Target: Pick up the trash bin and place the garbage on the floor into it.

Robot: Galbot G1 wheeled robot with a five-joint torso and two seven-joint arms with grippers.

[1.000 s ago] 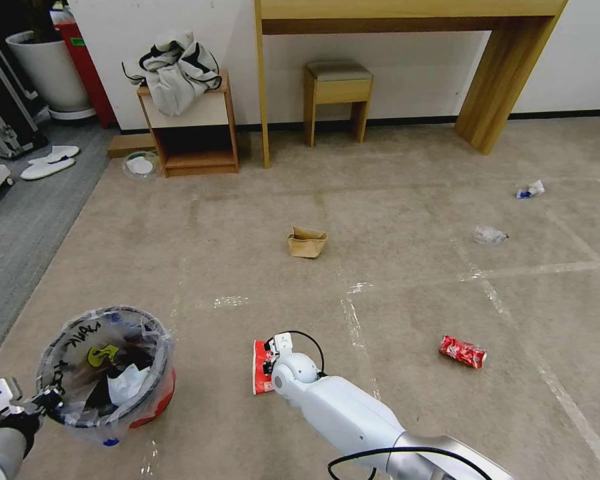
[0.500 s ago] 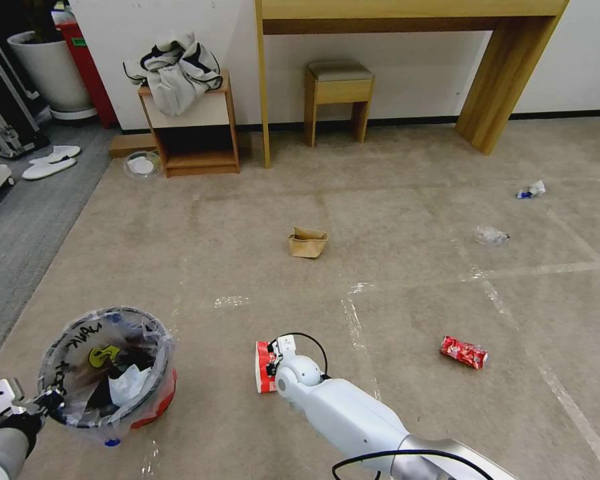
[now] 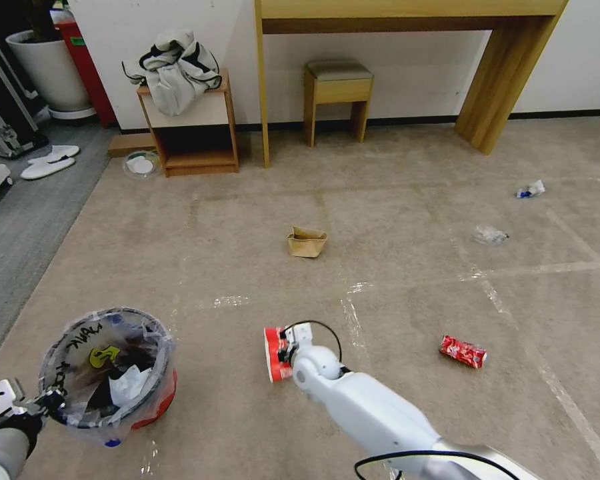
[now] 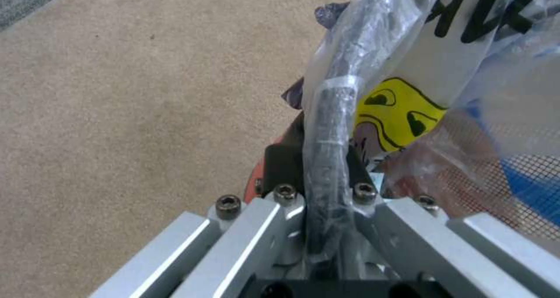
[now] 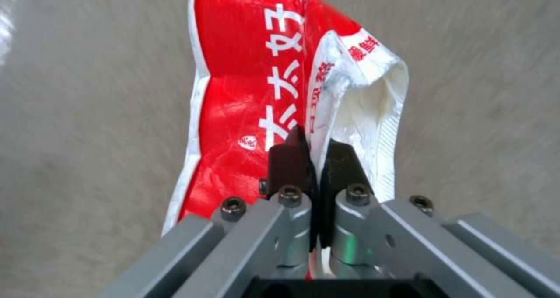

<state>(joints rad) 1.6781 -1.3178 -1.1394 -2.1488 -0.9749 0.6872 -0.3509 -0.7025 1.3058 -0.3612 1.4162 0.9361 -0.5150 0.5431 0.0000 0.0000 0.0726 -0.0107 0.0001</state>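
- Head view: beige short-pile floor (image 3: pixel 407 220), crossed by shiny clear tape lines. The trash bin (image 3: pixel 107 373) sits near the lower left: round, red plastic, lined with a crinkled clear bag that has black writing at the rim. Inside it lie white paper, dark scraps and a yellow piece with black marks.
- The left gripper (image 3: pixel 43 402) is at the bin's near-left rim, pinching it.
- The right gripper (image 3: pixel 285 348) is mid-floor at the end of a white arm, clamped on a red wrapper (image 3: pixel 274 353) with white edges, which is held off the floor.
- Other garbage lies well apart: a brown paper bag (image 3: pixel 307 243), open-topped, mid-floor; a crushed red can (image 3: pixel 463 351) to the right; clear crumpled plastic (image 3: pixel 491 234) and a blue-and-white scrap (image 3: pixel 531 189) farther right.
- At the wall: a wooden desk (image 3: pixel 407 20), a stool (image 3: pixel 337 93), and a low cabinet (image 3: pixel 193 133) with clothes (image 3: pixel 175 70) heaped on top.
- Left wrist view: the left gripper (image 4: pixel 318 164) has its black pads closed on the dark, bag-wrapped rim of the bin (image 4: pixel 335 114). The yellow piece (image 4: pixel 402 114) shows through the film as a cartoon face; red mesh wall below.
- Right wrist view: the right gripper (image 5: pixel 314 166) has its pads shut on the wrapper (image 5: pixel 245 110), a glossy red foil with white characters, its white inner side folded open. The carpet (image 5: pixel 87 114) is behind it; the wrapper is lifted clear of it.
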